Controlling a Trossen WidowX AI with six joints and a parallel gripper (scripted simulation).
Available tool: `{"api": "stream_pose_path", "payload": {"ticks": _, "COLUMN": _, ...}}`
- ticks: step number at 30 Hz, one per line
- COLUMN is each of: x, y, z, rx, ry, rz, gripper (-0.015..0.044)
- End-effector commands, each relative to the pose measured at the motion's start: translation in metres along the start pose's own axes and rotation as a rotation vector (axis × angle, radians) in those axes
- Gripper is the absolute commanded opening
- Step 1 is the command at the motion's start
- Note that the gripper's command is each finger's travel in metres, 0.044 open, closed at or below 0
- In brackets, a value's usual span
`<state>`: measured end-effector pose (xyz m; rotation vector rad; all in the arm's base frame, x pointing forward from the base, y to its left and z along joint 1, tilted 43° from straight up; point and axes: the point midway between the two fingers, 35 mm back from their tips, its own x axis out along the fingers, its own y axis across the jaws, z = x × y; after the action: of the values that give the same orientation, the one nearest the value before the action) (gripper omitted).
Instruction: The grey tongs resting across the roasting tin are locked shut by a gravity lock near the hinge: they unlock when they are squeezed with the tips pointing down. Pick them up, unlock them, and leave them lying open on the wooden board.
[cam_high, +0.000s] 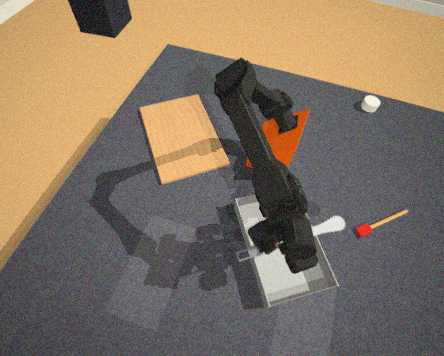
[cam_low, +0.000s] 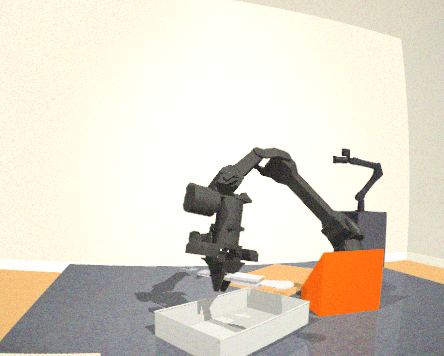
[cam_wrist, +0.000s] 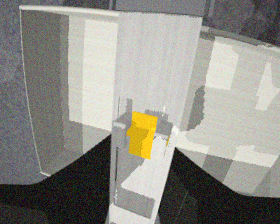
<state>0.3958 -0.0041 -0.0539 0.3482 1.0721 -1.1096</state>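
Observation:
The grey tongs (cam_high: 330, 226) (cam_low: 245, 277) (cam_wrist: 155, 60) are roughly level above the roasting tin (cam_high: 270, 303) (cam_low: 190, 330) (cam_wrist: 42, 90), clear of its rim in the exterior view. Their pale, scalloped tip end points right and their hinge end left in the top view. My gripper (cam_low: 221, 289) (cam_wrist: 136, 138) points down and is shut on the tongs, one finger on each side near a yellow piece (cam_wrist: 142, 135) between the arms. The wooden board (cam_high: 180, 125) lies beyond the tin, towards the back left in the top view. The arm hides the tongs' middle there.
An orange block (cam_high: 285, 142) (cam_low: 345, 282) with a sloping side stands under the arm's base. A red-headed brush (cam_high: 364, 230) lies right of the tin. A small white cylinder (cam_high: 370, 104) is at the far right. A dark pedestal (cam_high: 102, 20) stands beyond the mat.

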Motion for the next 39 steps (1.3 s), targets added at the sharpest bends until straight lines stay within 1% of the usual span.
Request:
{"api": "stream_pose_path", "payload": {"ticks": 1, "x": -0.002, "y": 0.001, "z": 0.001, "rx": 0.003, "ry": -0.010, "rz": -0.048, "gripper": -0.0150}}
{"api": "stream_pose_path", "payload": {"ticks": 13, "x": -0.006, "y": -0.003, "z": 0.001, "rx": -0.002, "ry": -0.038, "rz": -0.196, "gripper": -0.0150}}
{"api": "stream_pose_path", "payload": {"ticks": 24, "x": -0.007, "y": -0.005, "z": 0.003, "rx": -0.001, "ry": -0.034, "rz": -0.203, "gripper": -0.0150}}
{"api": "stream_pose_path", "payload": {"ticks": 28, "x": -0.014, "y": -0.012, "z": 0.018, "rx": 0.028, "ry": -0.033, "rz": -0.199, "gripper": -0.0150}}
{"api": "stream_pose_path", "payload": {"ticks": 39, "x": -0.044, "y": -0.055, "z": 0.082, "rx": 0.159, "ry": -0.039, "rz": -0.189, "gripper": -0.0150}}
